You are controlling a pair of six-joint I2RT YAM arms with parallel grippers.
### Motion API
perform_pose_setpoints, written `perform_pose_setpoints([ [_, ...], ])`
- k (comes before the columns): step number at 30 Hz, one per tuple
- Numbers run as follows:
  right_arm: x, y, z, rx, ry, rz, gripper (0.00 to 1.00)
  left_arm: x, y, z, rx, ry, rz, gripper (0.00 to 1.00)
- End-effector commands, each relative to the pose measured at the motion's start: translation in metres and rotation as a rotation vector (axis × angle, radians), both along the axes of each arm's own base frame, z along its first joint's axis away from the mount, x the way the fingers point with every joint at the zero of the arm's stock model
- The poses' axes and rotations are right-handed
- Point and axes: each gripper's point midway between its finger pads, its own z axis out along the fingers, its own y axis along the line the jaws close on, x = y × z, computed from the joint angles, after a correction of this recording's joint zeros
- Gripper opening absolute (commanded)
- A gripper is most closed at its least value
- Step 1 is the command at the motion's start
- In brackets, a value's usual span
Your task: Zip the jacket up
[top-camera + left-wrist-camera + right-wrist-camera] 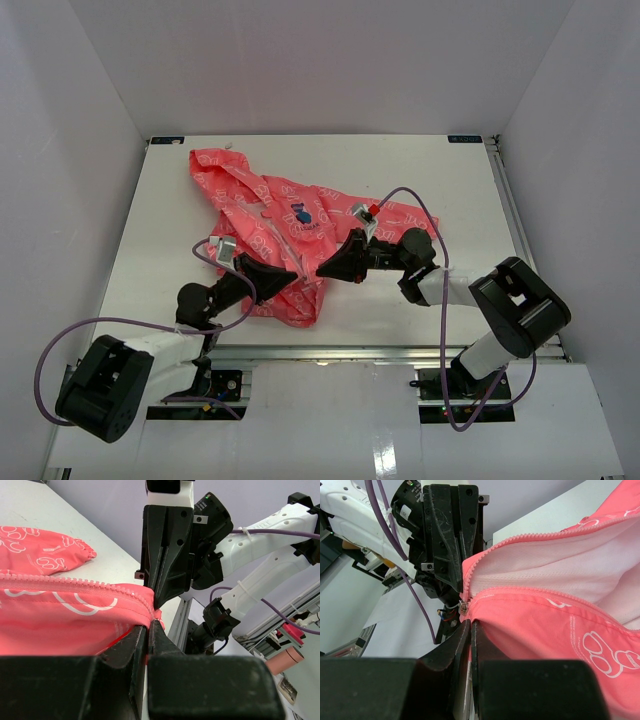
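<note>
The jacket (250,212) was spread unzipped on the table (420,165). Its hem was pinched by the left gripper (293,274) and the right gripper (321,269), jaws closed on fabric, tips nearly touching, the zipper slider (463,606) crowded between them.

1. Jacket (270,235): 1, pink.
2. Hood (215,170): 1, at the far end.
3. Chest logo (304,216): 1, dark blue.
4. Zipper: 1. The right wrist view shows 2 tooth rows, upper (520,536) and lower (530,595).
5. Slider (464,605): 1, metal, where the rows meet.
6. Sleeve cuffs: 1 clear in the left wrist view (75,555). Can't count more, the fabric is bunched.
7. Arms: 2, left (180,340) and right (450,285).
8. Jaws: 2 pairs, one per arm, 2 fingers (125,650) each, so 4 fingers.
9. Purple cables (280,530): 2, one per arm.
10. Worktop (450,170): 1, white.
</note>
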Motion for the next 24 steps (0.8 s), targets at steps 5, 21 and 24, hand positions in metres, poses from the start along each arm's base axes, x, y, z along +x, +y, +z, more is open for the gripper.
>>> perform_pose_setpoints([
  [5,-0.021,-0.019,0.108,0.406,-0.521,-0.02,0.08,-0.04,0.019,0.086,-0.222,-0.416,-0.006,0.0],
  [21,-0.019,-0.013,0.123,0.449,-0.514,-0.031,0.08,-0.037,0.017,0.081,-0.202,-0.419,-0.004,0.0],
  [24,-0.023,-0.012,0.125,0.452,-0.514,-0.015,0.08,-0.036,0.017,0.08,-0.195,-0.426,0.003,0.0],
])
